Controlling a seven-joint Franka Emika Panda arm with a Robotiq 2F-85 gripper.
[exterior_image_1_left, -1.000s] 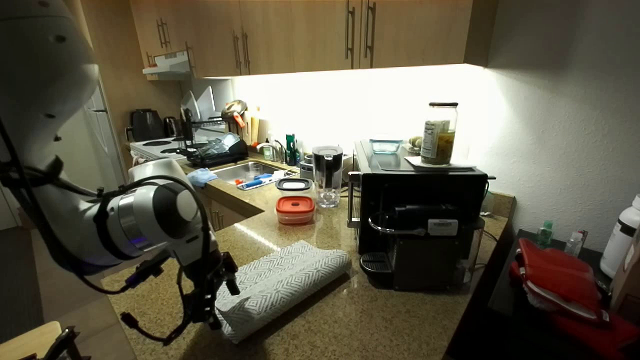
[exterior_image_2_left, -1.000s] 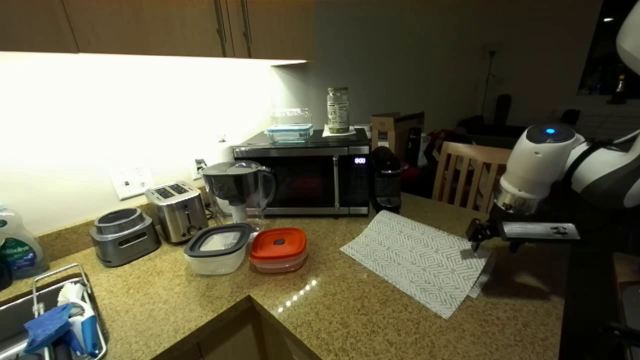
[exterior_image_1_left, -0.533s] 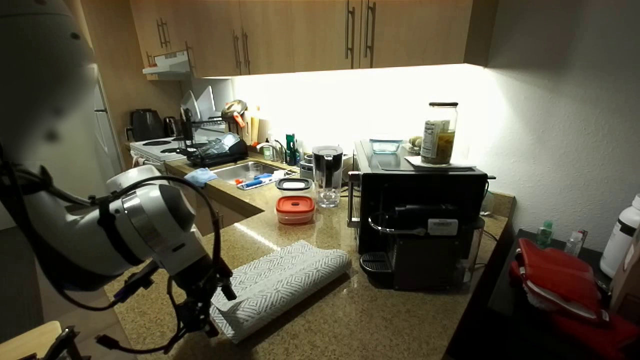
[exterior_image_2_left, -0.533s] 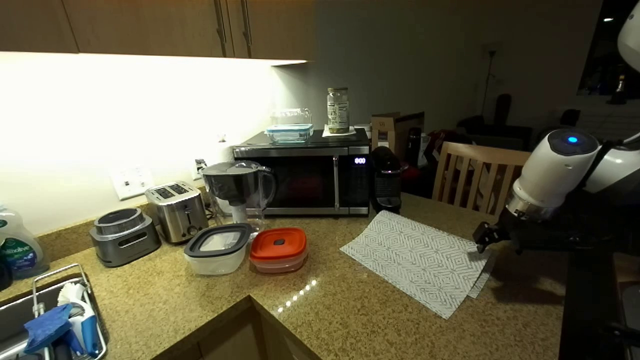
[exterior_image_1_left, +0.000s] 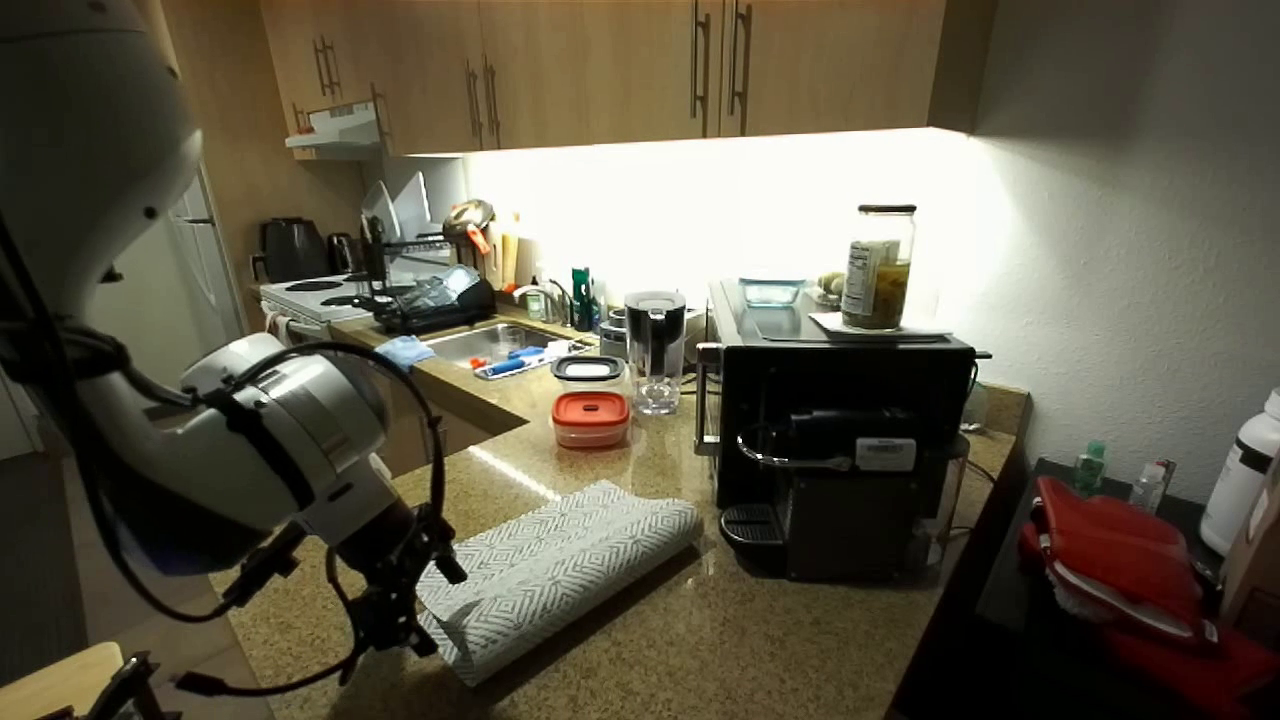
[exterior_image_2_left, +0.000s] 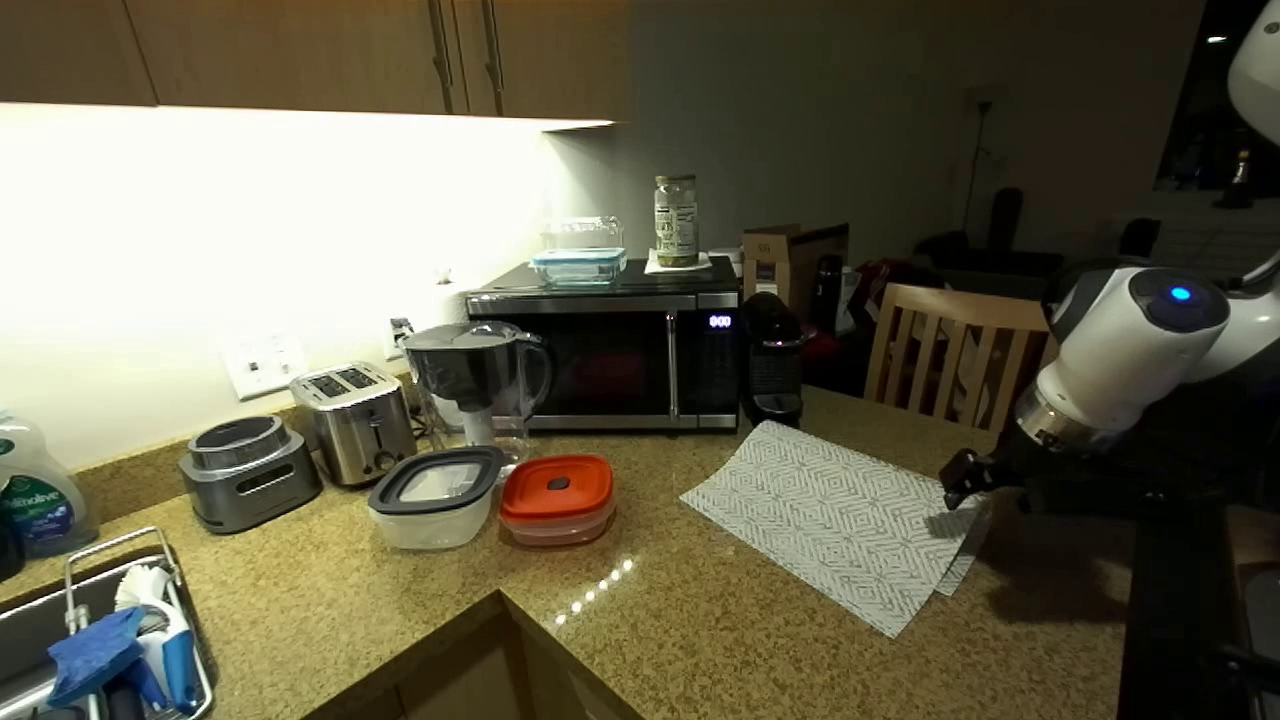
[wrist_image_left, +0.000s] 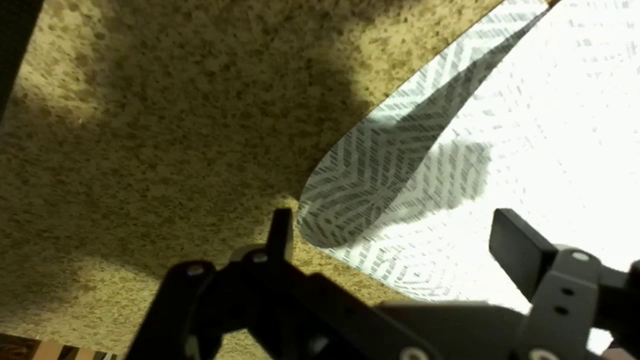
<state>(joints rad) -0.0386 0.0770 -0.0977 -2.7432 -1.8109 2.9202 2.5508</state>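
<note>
Two lidded tubs (exterior_image_2_left: 557, 505); part-filled jar (exterior_image_1_left: 877, 275); end effector (wrist_image_left: 392, 222) spread wide, empty, near sheet (exterior_image_2_left: 830, 520).

Tool (exterior_image_2_left: 962, 482) near patterned sheet (exterior_image_2_left: 830, 515), 2 containers (exterior_image_2_left: 437, 510) (exterior_image_2_left: 557, 495)

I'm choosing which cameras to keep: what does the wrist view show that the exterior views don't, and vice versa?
Only the wrist view: the curled end of the sheet framed between the open fingers.

Only the exterior views, both of them: the microwave, jar, pitcher, red-lidded tub and arm.

Shared: the gripper, the counter and the sheet.
</note>
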